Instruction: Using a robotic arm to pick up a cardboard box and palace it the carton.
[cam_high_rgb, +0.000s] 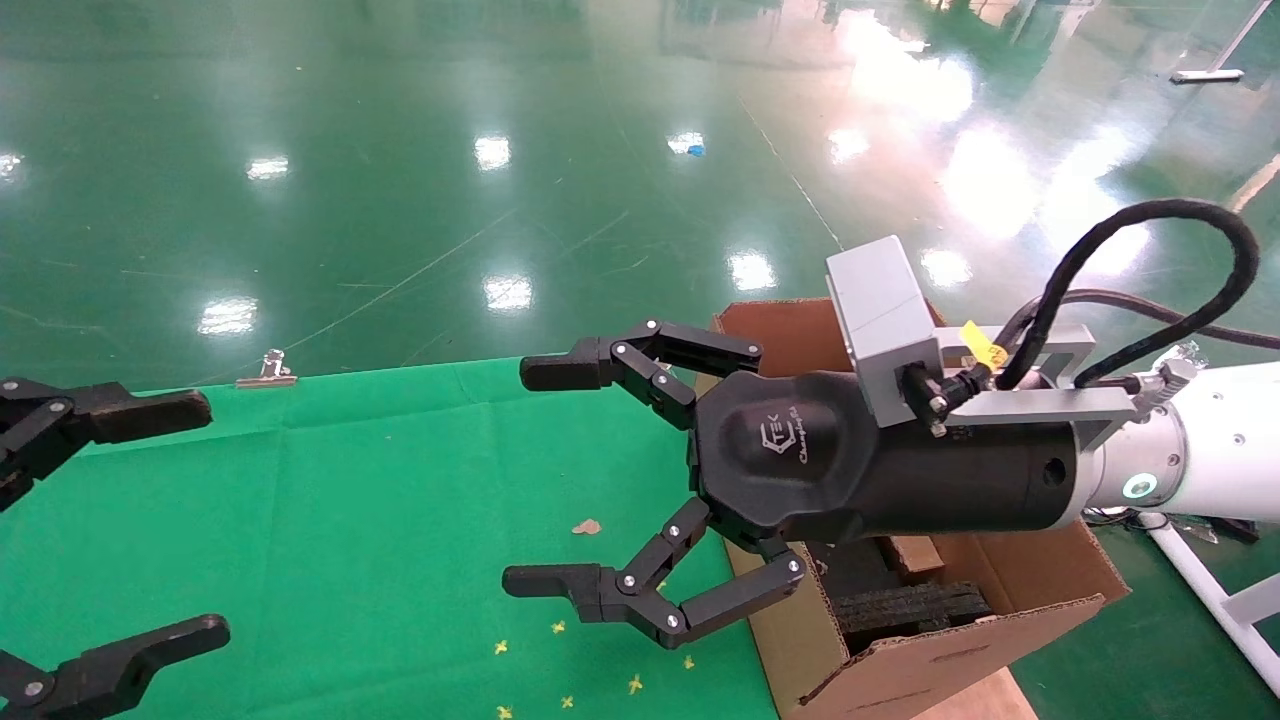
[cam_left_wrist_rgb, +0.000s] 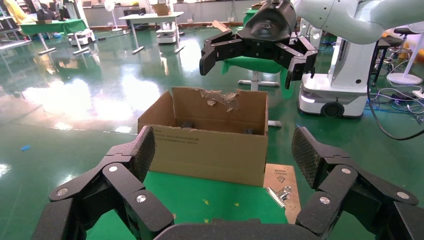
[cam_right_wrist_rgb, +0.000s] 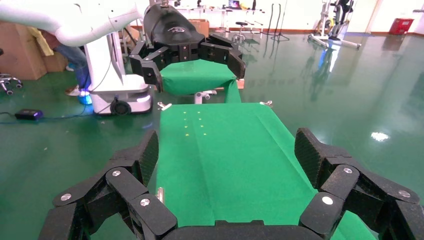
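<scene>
Cardboard box: not showing on the green tabletop (cam_high_rgb: 380, 500); a small brown piece inside the carton may be it, though I cannot tell.
Carton (cam_high_rgb: 930, 650): standing open at the tabletop's right edge, ready to receive.
Right gripper (cam_high_rgb: 540, 478): hovering beside the carton, jaws spread, holding nothing.
Left gripper (cam_high_rgb: 200, 520): waiting spread over the tabletop's left side, likewise holding nothing.

A bright green cloth (cam_high_rgb: 380, 480) with small yellow marks (cam_high_rgb: 560, 628) covers the table. The carton (cam_high_rgb: 1010, 580) is brown with black foam (cam_high_rgb: 915, 605) inside; the floor (cam_high_rgb: 400, 150) is glossy dark green.
</scene>
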